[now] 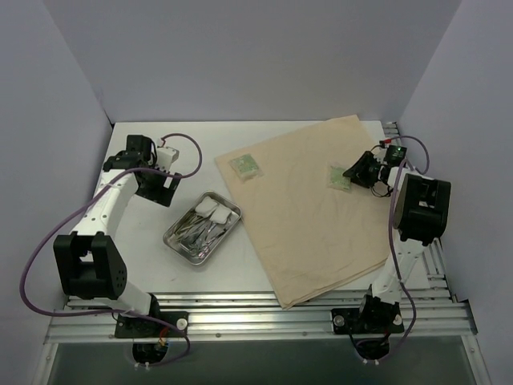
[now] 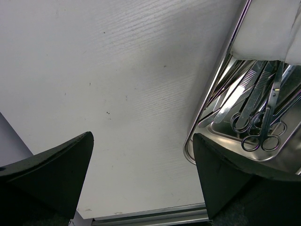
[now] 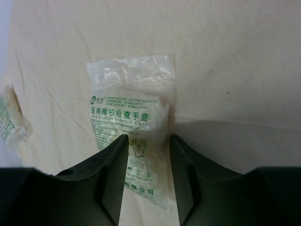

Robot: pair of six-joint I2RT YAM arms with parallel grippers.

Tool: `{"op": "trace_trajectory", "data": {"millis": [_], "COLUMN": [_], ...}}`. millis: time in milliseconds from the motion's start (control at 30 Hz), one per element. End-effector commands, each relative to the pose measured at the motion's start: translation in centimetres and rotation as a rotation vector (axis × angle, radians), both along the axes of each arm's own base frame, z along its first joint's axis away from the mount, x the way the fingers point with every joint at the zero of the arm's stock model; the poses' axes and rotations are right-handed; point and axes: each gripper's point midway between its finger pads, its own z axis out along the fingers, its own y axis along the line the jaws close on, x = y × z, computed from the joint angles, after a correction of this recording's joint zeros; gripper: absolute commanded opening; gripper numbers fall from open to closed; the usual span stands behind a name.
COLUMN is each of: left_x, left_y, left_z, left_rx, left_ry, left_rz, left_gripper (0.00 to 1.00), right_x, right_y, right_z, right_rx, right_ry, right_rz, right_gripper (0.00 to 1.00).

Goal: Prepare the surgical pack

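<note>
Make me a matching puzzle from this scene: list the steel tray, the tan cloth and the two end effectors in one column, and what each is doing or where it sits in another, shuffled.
Things:
1. steel tray
2. tan cloth
3. left end effector
4. right end effector

States:
A. straddling a packet
B. holds scissors and white gauze
C. wide open over bare table, beside the tray
D. spread flat on the table's right side

Pairs: 1-B, 2-D, 3-C, 4-A
</note>
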Motion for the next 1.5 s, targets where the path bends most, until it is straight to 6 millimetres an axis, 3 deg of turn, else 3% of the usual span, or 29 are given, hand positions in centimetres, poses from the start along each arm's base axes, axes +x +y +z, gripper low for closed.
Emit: {"op": "trace_trajectory", "data": {"millis": [0,67,167,233,300,400,467,567,667,700,767,800,833,867,900,933,1033,1067,1100,1133,1200,1300,1467], "left_x": [1.1,1.1,0.9,0.9,0.6,0.1,-0.3,-1.0,-1.8,-2.1,-3.1,-3.3,-3.6,-4.0,-4.2,-4.4,-4.8,-4.9,-4.9,-5.0,-5.2,-5.4,-5.3], "left_y": [-0.3,-0.3,-0.3,-0.3,-0.3,-0.9,-1.1,-1.1,0.5,0.8,1.2,1.8,2.1,2.5,3.1,3.4,4.3,4.4,4.6,4.9,5.2,5.5,5.5], "left_z": [1.2,1.3,1.3,1.4,1.3,1.4,1.8,1.9,1.2,0.9,0.1,-0.1,-0.2,-0.7,-0.8,-0.8,-0.5,-0.4,0.0,0.1,0.5,0.6,0.3], "left_rx": [-0.004,-0.004,-0.003,-0.002,-0.003,-0.037,-0.069,-0.117,-0.115,-0.117,-0.121,-0.122,-0.119,-0.114,-0.110,-0.106,-0.099,-0.096,-0.090,-0.086,-0.075,-0.068,-0.073], "left_ry": [-0.036,-0.038,-0.038,-0.042,-0.036,-0.026,-0.026,-0.016,-0.002,0.006,0.032,0.033,0.034,0.044,0.044,0.044,0.032,0.030,0.017,0.013,0.003,0.002,0.002], "left_rz": [0.004,0.002,0.000,-0.002,-0.006,-0.032,-0.045,-0.050,-0.003,0.005,0.013,0.028,0.039,0.050,0.070,0.080,0.107,0.111,0.114,0.124,0.132,0.137,0.142], "left_gripper": [0.96,0.96,0.96,0.96,0.96,0.96,0.96,0.95,0.91,0.89,0.80,0.79,0.78,0.78,0.78,0.78,0.78,0.78,0.79,0.79,0.79,0.79,0.79], "right_x": [-1.1,-0.9,-0.5,-0.3,-0.3,-0.1,-0.1,-0.1,-0.9,-1.9,-2.4,-3.5,-5.1,-5.4,-6.2,-8.4,-10.0,-11.4,-11.6,-11.9,-13.2,-14.8,-17.6], "right_y": [2.5,3.0,3.3,3.5,3.8,5.1,6.3,9.9,15.1,18.3,22.0,23.9,28.0,30.2,32.3,36.0,41.4,43.7,45.3,46.5,49.0,50.9,51.7], "right_z": [-2.1,-1.7,-0.8,0.6,1.6,5.1,8.5,13.0,16.7,17.3,18.6,18.3,17.5,18.6,16.9,16.7,15.1,14.5,15.4,13.8,13.6,12.4,9.8], "right_rx": [0.059,0.085,0.117,0.129,0.126,0.076,0.027,-0.049,-0.071,-0.074,-0.074,-0.069,-0.053,-0.042,-0.032,-0.014,-0.013,-0.005,0.007,0.017,0.080,0.146,0.243], "right_ry": [0.054,0.034,0.006,-0.021,-0.037,-0.100,-0.154,-0.235,-0.321,-0.341,-0.383,-0.365,-0.363,-0.399,-0.364,-0.377,-0.358,-0.351,-0.375,-0.349,-0.358,-0.344,-0.259], "right_rz": [0.066,0.066,0.068,0.064,0.066,0.095,0.127,0.213,0.339,0.426,0.526,0.586,0.709,0.766,0.829,0.948,1.091,1.137,1.154,1.170,1.185,1.194,1.192], "right_gripper": [0.36,0.33,0.19,0.01,0.00,0.00,0.00,0.00,0.00,0.00,0.00,0.00,0.00,0.00,0.00,0.00,0.00,0.00,0.00,0.00,0.00,0.00,0.00]}}
